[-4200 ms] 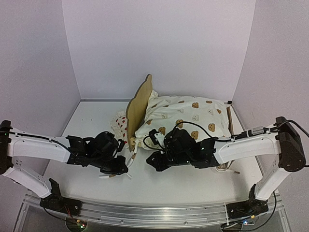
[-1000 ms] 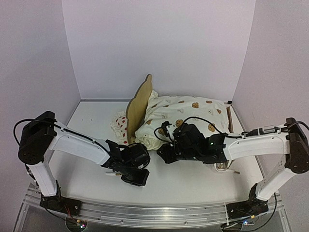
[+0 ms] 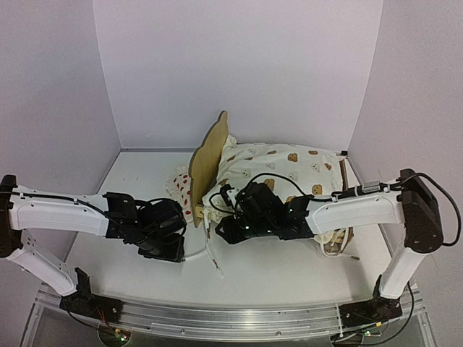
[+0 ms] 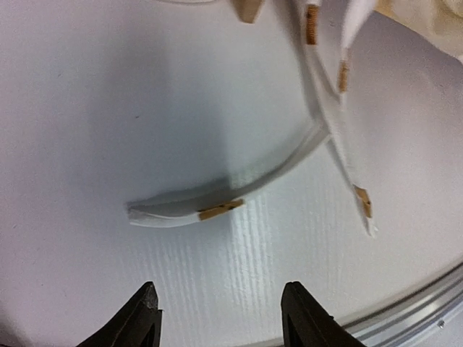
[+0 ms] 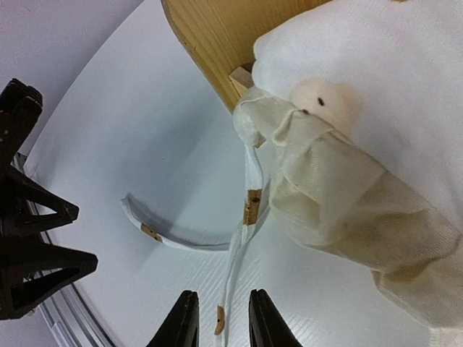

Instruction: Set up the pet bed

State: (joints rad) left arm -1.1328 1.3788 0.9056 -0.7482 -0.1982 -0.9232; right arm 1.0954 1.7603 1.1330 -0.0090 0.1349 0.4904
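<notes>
Pet bed [image 3: 208, 157]: stood mid-worktop [image 3: 289, 278], headboard at its left end.
Cushion [image 3: 289, 166]: laid on the bed, right of the headboard.
Pillow [image 3: 179, 186]: set just left of the headboard.
Ties [image 4: 173, 212]: spread on the worktop before the bed.

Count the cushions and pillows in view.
2. The bear-print cushion lies right of the wooden headboard; the small strawberry pillow lies left of it. More could be hidden underneath.

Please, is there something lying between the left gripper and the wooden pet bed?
Only the white ties. They lie loose on the table in front of the open left gripper, between it and the pet bed. Nothing rigid is visible in that gap.
</notes>
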